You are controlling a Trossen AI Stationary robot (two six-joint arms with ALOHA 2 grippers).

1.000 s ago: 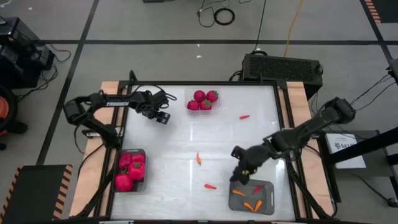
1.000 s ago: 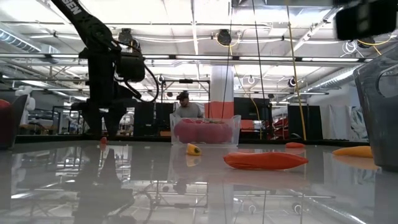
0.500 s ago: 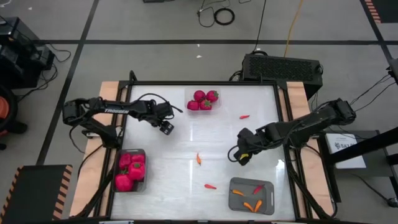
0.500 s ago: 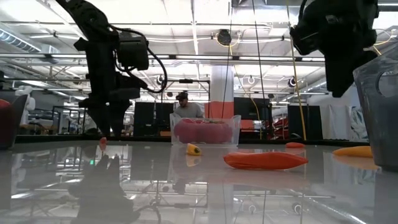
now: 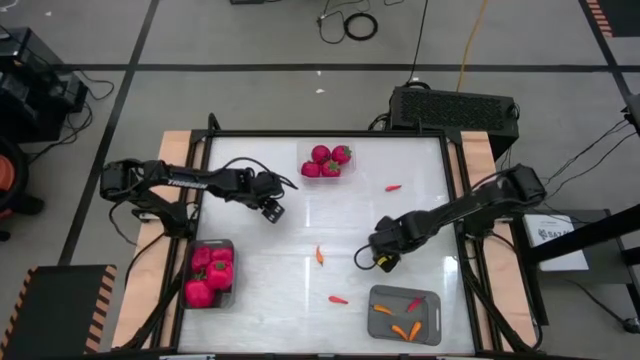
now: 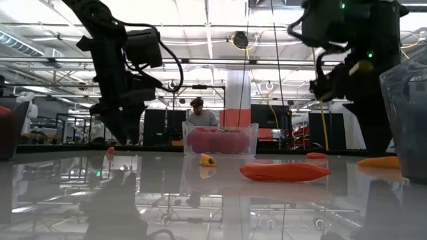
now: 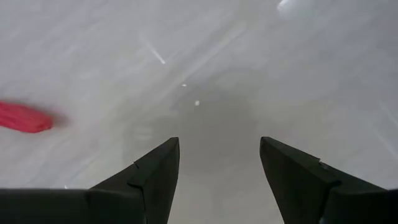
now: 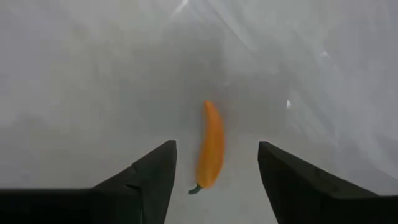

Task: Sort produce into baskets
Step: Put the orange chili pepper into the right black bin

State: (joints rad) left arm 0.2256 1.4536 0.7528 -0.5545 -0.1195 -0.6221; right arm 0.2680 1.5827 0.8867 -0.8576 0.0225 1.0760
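My right gripper [image 5: 379, 260] is open and empty over the table, just far of the right grey bin [image 5: 432, 300]. An orange pepper [image 8: 210, 146] lies on the table ahead of its fingers; it is hidden under my right arm in the high view [image 5: 319, 255]. My left gripper [image 5: 272, 208] is open and empty above the table's left-middle [image 7: 217, 143], with a red piece [image 7: 25, 118] lying off to one side. The left grey bin [image 5: 228, 246] holds magenta pieces [image 5: 208, 275]. The clear tray [image 5: 325, 175] at the far middle holds round red ones [image 5: 330, 160]. A red pepper [image 5: 339, 299] lies near the front.
The right grey bin holds orange and red peppers [image 5: 405, 328]. Another small red pepper [image 5: 393, 187] lies at the far right of the table. A black box with a perforated top [image 5: 455, 105] stands behind the table. Wooden rails [image 5: 480, 170] run along both sides.
My right gripper has left the space over the right grey bin, gone toward the far edge and then toward the left, and now stands close to the orange pepper. My left gripper has gone toward the table's right and near edges. The produce has kept still.
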